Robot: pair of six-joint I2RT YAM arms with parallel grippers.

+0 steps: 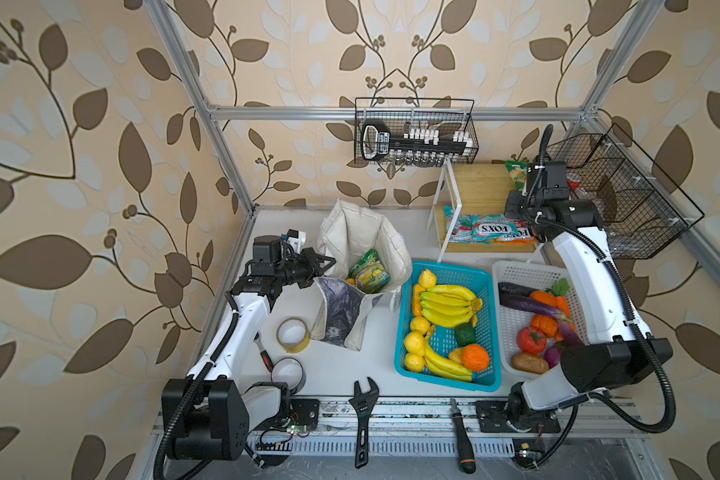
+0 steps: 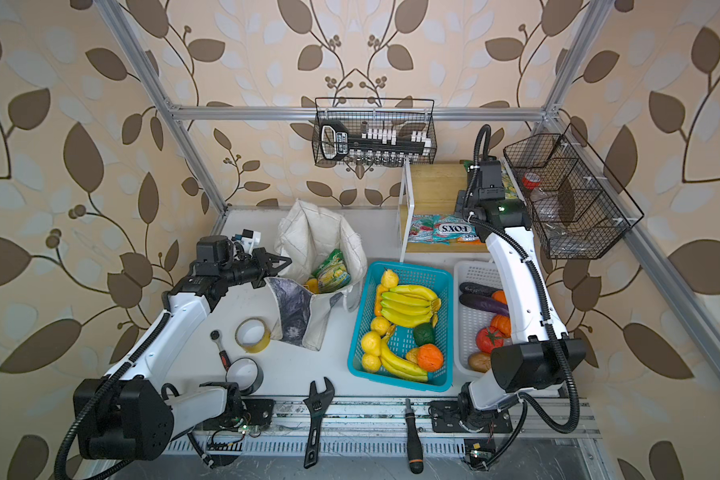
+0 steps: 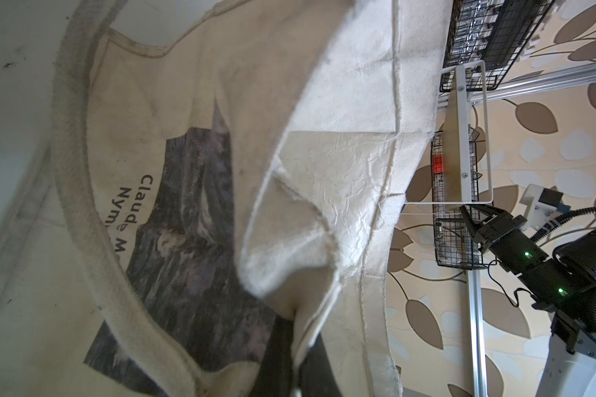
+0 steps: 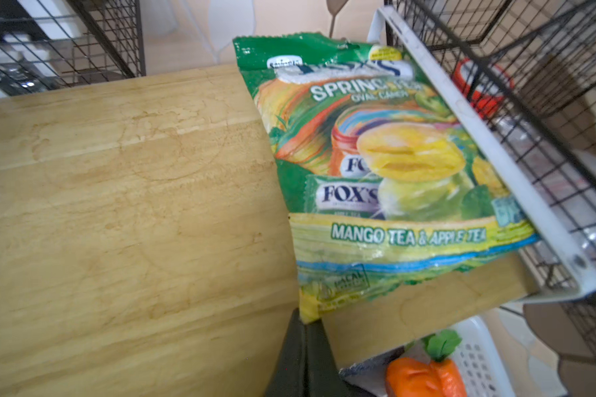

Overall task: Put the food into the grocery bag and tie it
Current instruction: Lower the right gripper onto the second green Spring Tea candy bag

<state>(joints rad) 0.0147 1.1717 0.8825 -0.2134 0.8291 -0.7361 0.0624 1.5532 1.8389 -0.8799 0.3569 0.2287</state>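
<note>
Right wrist view: right fingers (image 4: 291, 354), bottom centre, are pinched shut on the near corner of a green snack packet (image 4: 375, 165). The packet lies flat on the wooden shelf (image 4: 117, 206). Its long axis runs away from the fingers toward upper centre, and one long side is against the white rail (image 4: 489, 147). The frame is blurred and only finger stubs show.

Left wrist view: left fingers (image 3: 279, 357), bottom centre, are closed on a fold of the grocery bag (image 3: 341, 178) rim and mostly cut off by the frame edge. The bag's inside is partly visible here.

Both top views: the grocery bag stands left of centre on the bench (image 1: 350, 370), its mouth held open at the left rim by the left fingers. A second green packet (image 1: 368, 272) and a yellow-orange fruit (image 2: 312, 286) are already inside. The green snack packet sits upper right, with the grip itself hidden under the right wrist. The bag mouth lies well to its lower left, so the likely next move is a lift and a leftward carry by the right arm, the nearer one. The bag is not yet tied.
</note>
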